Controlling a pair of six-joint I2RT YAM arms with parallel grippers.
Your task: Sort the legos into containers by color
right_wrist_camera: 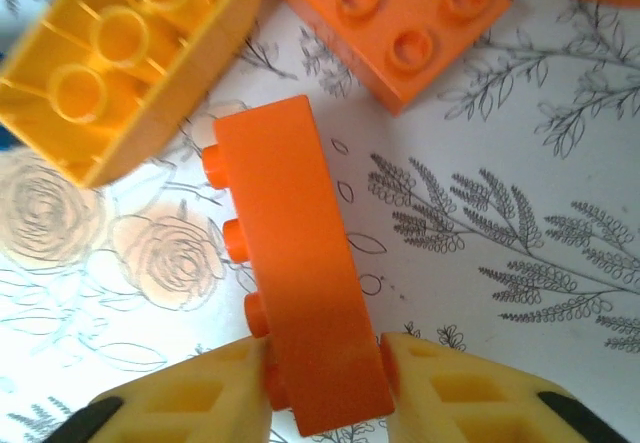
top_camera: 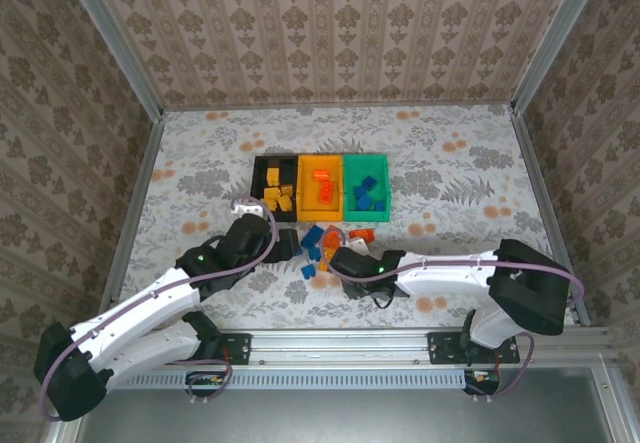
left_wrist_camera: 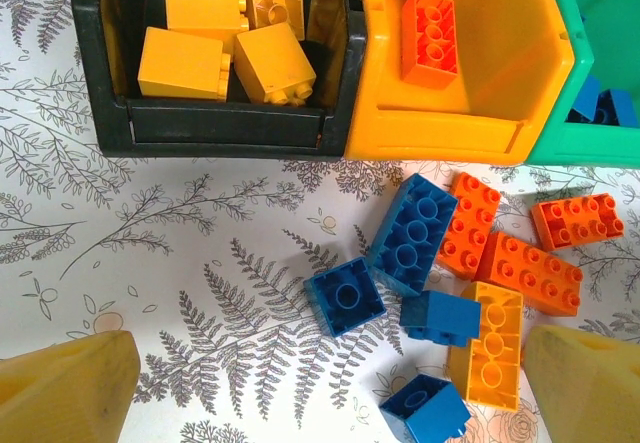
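Over the floral bench (top_camera: 450,163), right jaws are clenching a red-orange studded plastic brick (right_wrist_camera: 300,263) while left jaws are hanging released.

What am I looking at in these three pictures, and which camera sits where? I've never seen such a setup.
Two white robot arms are bolted at the near edge of the table. The overhead picture shows both: the left arm and the right arm. The other two pictures come from a camera on each wrist, looking past its yellow jaws. On it stand a black bin holding yellow-orange bricks, a yellow-orange bin holding red-orange bricks and a green bin holding blue bricks. Loose bricks of all three colours lie before them. The right arm's jaws are shut on a red-orange brick; the left arm's jaws stand wide open, holding nothing.
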